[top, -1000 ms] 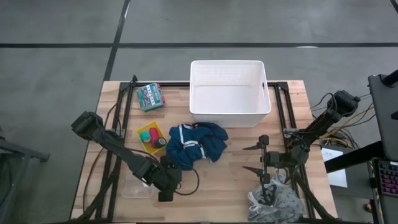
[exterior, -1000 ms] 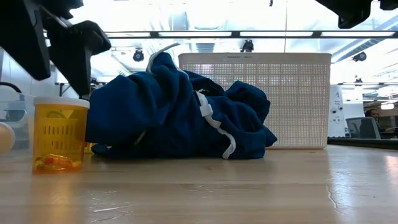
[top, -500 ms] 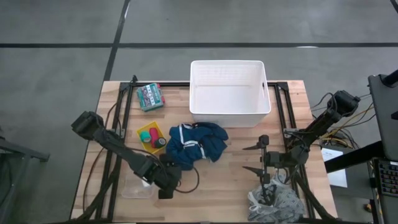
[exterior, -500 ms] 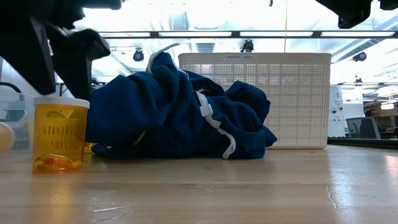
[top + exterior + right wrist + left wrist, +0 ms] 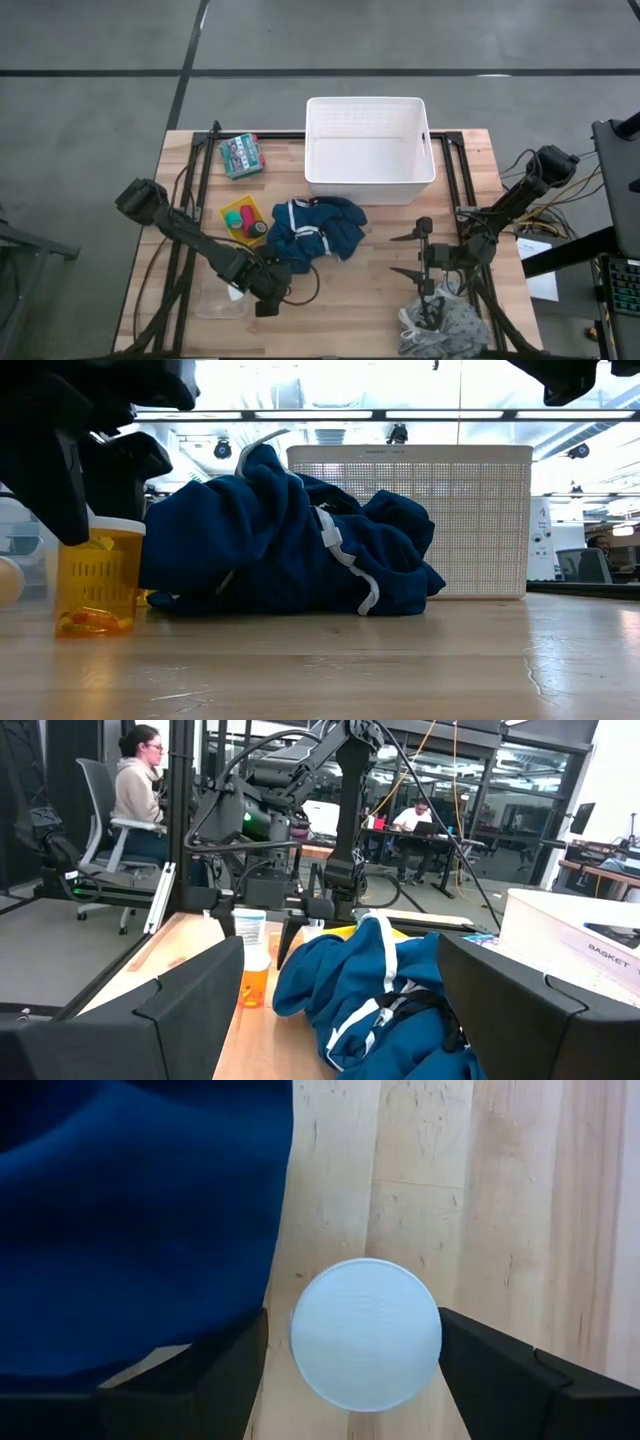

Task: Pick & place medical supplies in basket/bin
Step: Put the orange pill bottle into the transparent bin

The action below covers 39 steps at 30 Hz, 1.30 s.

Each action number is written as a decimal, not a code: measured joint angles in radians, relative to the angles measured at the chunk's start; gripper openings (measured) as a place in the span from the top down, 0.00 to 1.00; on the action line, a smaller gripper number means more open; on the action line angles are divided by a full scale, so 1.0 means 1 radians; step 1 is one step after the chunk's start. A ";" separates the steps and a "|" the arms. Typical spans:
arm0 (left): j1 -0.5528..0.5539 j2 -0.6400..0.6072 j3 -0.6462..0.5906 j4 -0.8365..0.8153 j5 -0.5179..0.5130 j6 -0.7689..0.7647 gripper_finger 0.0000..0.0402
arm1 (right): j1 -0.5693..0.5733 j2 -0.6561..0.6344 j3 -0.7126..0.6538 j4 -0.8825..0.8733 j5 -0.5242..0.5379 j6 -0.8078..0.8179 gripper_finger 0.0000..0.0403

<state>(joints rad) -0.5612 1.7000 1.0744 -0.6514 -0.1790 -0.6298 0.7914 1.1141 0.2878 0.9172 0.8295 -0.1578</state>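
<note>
- High view: my left hand (image 5: pixel 268 292) hangs over the wooden surface (image 5: pixel 350 290), near the crumpled dark blue garment (image 5: pixel 315 232); my right hand (image 5: pixel 413 254) waits, fingers spread.
- Low view: small orange plastic pill bottle (image 5: pixel 97 575) stands upright beneath my left hand.
- Left wrist view: my fingers (image 5: pixel 205 1380) are spread either side of its white cap.
- Right wrist view: a white box reads "BASKET" (image 5: pixel 608 952).

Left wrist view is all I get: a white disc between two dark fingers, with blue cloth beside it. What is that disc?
Observer: It is the cap of a small orange pill bottle. The low view shows the bottle upright, with the left gripper straddling its top, fingers open.
Operator: Is it off the table?
Observer: No. In the low view its base sits on the wood.
Operator: And the blue cloth?
Observer: It is a dark blue garment lying in a heap. The high view shows a large white tub just beyond it, with nothing inside.
Operator: Is there another arm?
Observer: Yes. The right gripper is open, on the far side of the garment from the bottle.
</note>
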 joint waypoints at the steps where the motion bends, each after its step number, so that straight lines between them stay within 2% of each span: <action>1: 0.000 0.000 0.000 0.000 0.000 0.000 0.31 | 0.000 0.000 0.000 0.000 0.000 -0.001 0.19; 12: 0.000 0.000 0.000 0.002 0.000 0.000 0.49 | 0.000 0.000 0.000 -0.001 0.000 -0.002 0.19; 20: 0.000 0.000 0.000 0.026 0.000 0.000 0.44 | 0.000 0.000 0.000 -0.001 0.000 -0.001 0.19; 25: 0.000 -0.002 0.029 0.010 0.021 -0.029 0.45 | 0.000 0.000 0.000 -0.001 0.000 0.000 0.19; 32: 0.001 -0.018 0.131 -0.120 0.026 -0.086 0.46 | 0.000 0.000 0.000 -0.001 0.000 -0.002 0.19; 36: 0.001 -0.045 0.214 -0.257 0.020 -0.154 0.44 | 0.000 0.000 0.000 -0.001 0.000 -0.002 0.19; 39: -0.001 -0.065 0.281 -0.391 -0.022 -0.242 0.43 | 0.000 0.000 0.000 -0.001 0.000 0.000 0.19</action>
<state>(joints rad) -0.5626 1.6349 1.3555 -1.0419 -0.2011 -0.8721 0.7918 1.1141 0.2878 0.9160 0.8295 -0.1581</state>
